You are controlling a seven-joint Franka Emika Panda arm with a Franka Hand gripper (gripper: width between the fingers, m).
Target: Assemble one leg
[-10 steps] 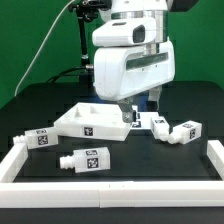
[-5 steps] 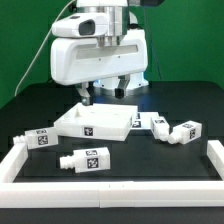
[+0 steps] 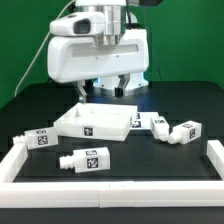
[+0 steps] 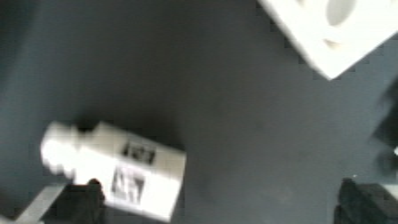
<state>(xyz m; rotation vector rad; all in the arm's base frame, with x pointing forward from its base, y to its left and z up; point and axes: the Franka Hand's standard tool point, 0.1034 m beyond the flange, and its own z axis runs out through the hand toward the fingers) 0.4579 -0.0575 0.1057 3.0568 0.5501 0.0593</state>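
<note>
Four small white legs with square tags lie on the black table: one at the exterior view's left, one at the front, and two at the right. The white square tabletop lies in the middle. My gripper hangs open and empty above the black table. In the blurred wrist view, a leg lies close to one dark fingertip. I cannot tell which leg it is. A tabletop corner shows there, and my gripper holds nothing.
A white raised border frames the front and both sides of the work area. A green wall stands behind the arm. A cable hangs at the back on the exterior view's left.
The arm swung from above the right-hand legs to the exterior view's left and rose a little, then held nearly still. No part has moved.
</note>
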